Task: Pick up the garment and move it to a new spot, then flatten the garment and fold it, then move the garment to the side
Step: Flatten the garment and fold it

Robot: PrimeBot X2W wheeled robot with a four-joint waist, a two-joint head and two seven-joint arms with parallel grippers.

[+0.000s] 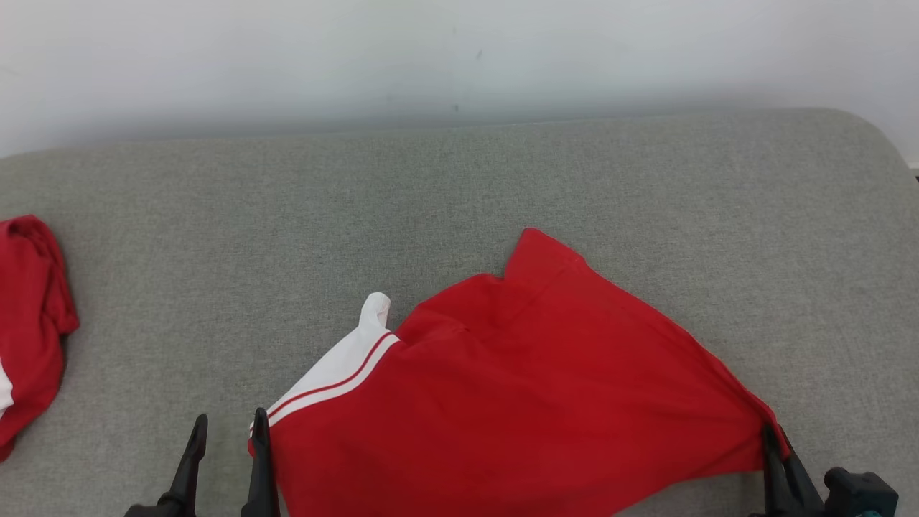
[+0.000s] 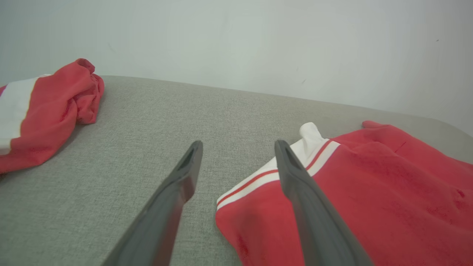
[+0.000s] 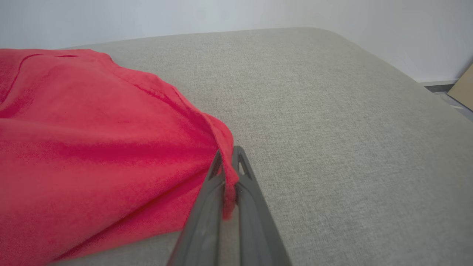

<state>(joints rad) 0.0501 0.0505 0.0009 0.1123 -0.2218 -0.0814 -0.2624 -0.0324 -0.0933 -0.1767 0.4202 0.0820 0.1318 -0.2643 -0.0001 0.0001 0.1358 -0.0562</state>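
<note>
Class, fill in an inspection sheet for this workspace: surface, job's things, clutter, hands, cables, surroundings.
Surface: grey fabric cushion, rounded far-right corner.
Job's things: red garment with white striped trim, spread but rumpled, close to the robot.
Clutter: second red garment bunched at the far left.
Hands: left hand open, at the striped trim, holding nothing; right hand shut on the red garment's right corner.
Cables: nothing seen.
Surroundings: pale wall behind.

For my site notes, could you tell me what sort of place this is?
Probably an indoor test room: a grey upholstered surface against a pale wall, with a red garment on it.
</note>
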